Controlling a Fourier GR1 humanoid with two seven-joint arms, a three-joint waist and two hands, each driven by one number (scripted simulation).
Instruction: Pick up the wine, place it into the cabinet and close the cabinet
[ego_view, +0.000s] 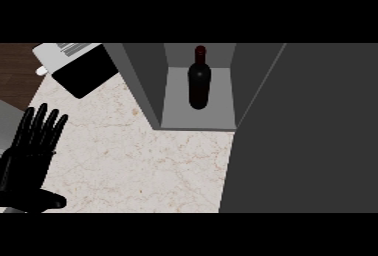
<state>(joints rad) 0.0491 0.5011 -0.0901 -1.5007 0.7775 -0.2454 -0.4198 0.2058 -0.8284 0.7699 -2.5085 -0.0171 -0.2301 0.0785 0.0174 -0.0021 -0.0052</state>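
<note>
Wine bottle (198, 80) stands inside the cabinet (145, 80) — door (303, 130) not yet closed; left hand (29, 150) released, fingers straight, right hand unseen.

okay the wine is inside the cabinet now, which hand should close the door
Probably the right, though it isn't in view. The open cabinet door fills the right side, while the left hand rests open at the far left, away from the cabinet and wine bottle.

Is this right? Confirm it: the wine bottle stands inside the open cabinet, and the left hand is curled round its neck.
Not quite. The wine bottle does stand inside the open cabinet, but the left hand is not on it. The head view shows that hand open, fingers straight, at the left edge over the counter, well apart from the bottle.
</note>
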